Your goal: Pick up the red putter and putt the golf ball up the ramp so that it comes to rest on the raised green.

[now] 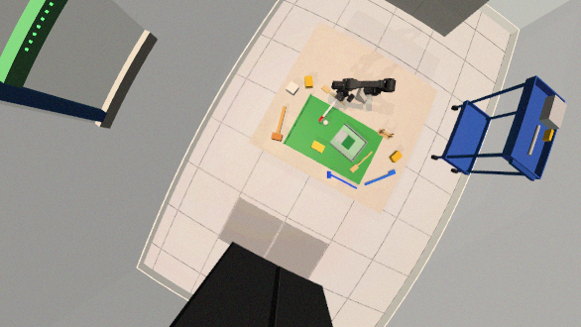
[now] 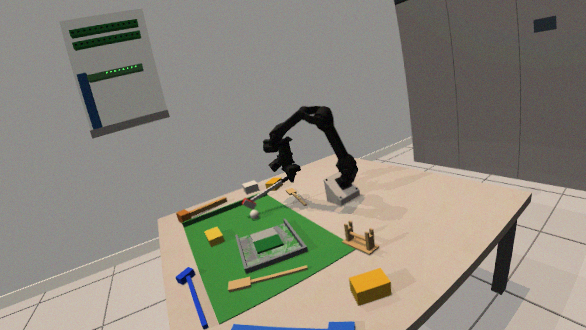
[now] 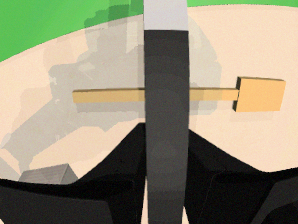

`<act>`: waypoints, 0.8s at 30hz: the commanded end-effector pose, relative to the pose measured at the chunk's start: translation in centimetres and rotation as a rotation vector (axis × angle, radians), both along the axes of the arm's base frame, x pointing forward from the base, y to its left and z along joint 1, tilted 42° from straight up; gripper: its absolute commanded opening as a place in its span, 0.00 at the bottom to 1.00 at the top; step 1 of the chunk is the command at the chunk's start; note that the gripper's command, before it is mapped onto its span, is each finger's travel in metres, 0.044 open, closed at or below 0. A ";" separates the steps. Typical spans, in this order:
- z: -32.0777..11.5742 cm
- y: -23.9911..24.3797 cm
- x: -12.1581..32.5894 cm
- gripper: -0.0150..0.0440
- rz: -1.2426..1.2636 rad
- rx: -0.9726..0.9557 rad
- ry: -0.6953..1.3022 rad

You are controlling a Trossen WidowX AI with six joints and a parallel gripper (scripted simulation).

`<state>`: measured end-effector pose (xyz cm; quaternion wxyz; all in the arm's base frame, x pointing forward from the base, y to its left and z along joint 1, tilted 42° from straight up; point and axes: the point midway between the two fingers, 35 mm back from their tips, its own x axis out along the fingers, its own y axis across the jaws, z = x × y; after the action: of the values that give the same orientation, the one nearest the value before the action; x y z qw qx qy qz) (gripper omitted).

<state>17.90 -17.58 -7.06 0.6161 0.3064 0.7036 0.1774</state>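
Note:
My gripper (image 2: 291, 176) (image 3: 157, 129) is shut on the red putter's dark handle (image 3: 167, 75), over the table beside the mat's back corner. The pale shaft slopes down to the red putter head (image 1: 321, 119) (image 2: 248, 203), which is close beside the white golf ball (image 1: 325, 122) (image 2: 254, 214), on the side away from the ramp. Whether they touch, or the head rests on the mat, I cannot tell. The ball is on the green mat (image 1: 300, 124) (image 2: 200, 255). The raised green (image 1: 348, 143) (image 2: 268, 243) is a dark green square inside the grey-walled ramp piece.
A wooden paddle (image 1: 325, 89) (image 2: 295, 195) (image 3: 260, 94) lies below the gripper. A yellow block (image 1: 317, 147) (image 2: 214, 236) and another paddle (image 1: 354, 167) (image 2: 240, 284) lie on the mat. A wooden stand (image 2: 361, 245), an orange mallet (image 2: 184, 215) and blue mallets are around it.

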 end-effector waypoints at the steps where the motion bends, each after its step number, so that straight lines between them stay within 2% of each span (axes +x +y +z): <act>1: -0.4 0.2 0.1 0.25 -0.010 -0.003 -0.006; 24: -2.1 1.8 -0.1 0.25 -0.001 -0.002 -0.003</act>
<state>17.84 -15.81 -9.23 0.6175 0.3060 0.7028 0.1765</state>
